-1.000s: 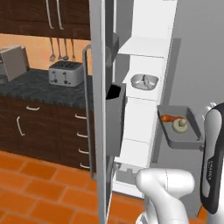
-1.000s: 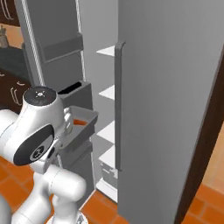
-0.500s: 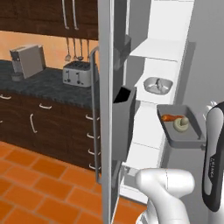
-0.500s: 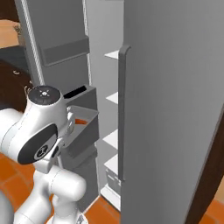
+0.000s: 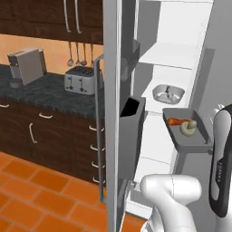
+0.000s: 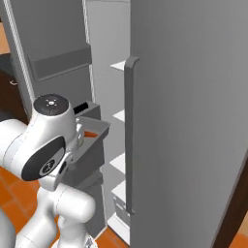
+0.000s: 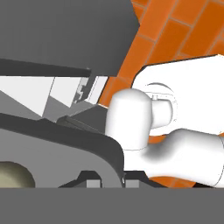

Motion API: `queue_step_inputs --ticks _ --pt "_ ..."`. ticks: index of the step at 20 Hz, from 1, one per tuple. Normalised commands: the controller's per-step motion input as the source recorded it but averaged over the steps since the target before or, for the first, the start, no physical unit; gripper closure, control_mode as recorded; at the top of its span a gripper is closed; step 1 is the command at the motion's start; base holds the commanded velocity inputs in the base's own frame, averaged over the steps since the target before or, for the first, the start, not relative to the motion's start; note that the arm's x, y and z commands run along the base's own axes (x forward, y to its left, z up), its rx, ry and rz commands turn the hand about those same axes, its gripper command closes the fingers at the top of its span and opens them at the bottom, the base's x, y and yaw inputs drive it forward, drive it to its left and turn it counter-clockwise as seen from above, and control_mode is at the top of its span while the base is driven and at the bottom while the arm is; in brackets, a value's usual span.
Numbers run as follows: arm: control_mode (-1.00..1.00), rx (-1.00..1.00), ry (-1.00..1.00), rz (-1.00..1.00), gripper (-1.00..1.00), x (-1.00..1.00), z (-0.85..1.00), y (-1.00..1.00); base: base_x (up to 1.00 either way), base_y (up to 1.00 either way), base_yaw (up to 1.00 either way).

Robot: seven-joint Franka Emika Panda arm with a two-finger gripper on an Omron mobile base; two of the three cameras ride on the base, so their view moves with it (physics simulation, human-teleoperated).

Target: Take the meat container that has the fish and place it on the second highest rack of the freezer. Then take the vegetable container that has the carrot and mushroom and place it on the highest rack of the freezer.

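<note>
A: Where is the vegetable tray [image 5: 189, 138] at this moment?

B: In the air in front of the open freezer [image 5: 179, 68], beside the arm at the right of the left base view; the carrot [image 5: 177, 121] lies along its far side and the mushroom [image 5: 188, 128] sits just beside it, toward the near side.

A: And the gripper [image 7: 105, 180]?

B: Its jaws are nearly together, clamped on the tray's rim; the hand view shows the dark rim curving just above the finger tips, with the mushroom's beige cap in the lower left corner.

A: What about the fish?

B: A pale dish [image 5: 168, 94] rests on a white shelf inside; something small and grey lies in it, too small to name.

A: Anything else nearby?

B: A toaster [image 5: 80, 80] stands on the dark counter [image 5: 50, 96] to the left; the floor [image 5: 31, 195] is orange tile.
</note>
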Motion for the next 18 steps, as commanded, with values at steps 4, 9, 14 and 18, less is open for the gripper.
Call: queue_step_inputs --ticks 4,9,14,18 --pt "1.0 0.0 0.0 0.0 1.0 0.0 0.0 0.0 0.5 0.3 0.0" --pt "1.0 0.0 0.0 0.0 1.0 0.0 0.0 0.0 0.52 -0.02 0.0" --pt "1.0 0.0 0.0 0.0 1.0 0.0 0.0 0.0 0.18 -0.2 -0.14" --pt "1.0 0.0 0.0 0.0 1.0 0.0 0.0 0.0 0.0 -0.04 -0.2"
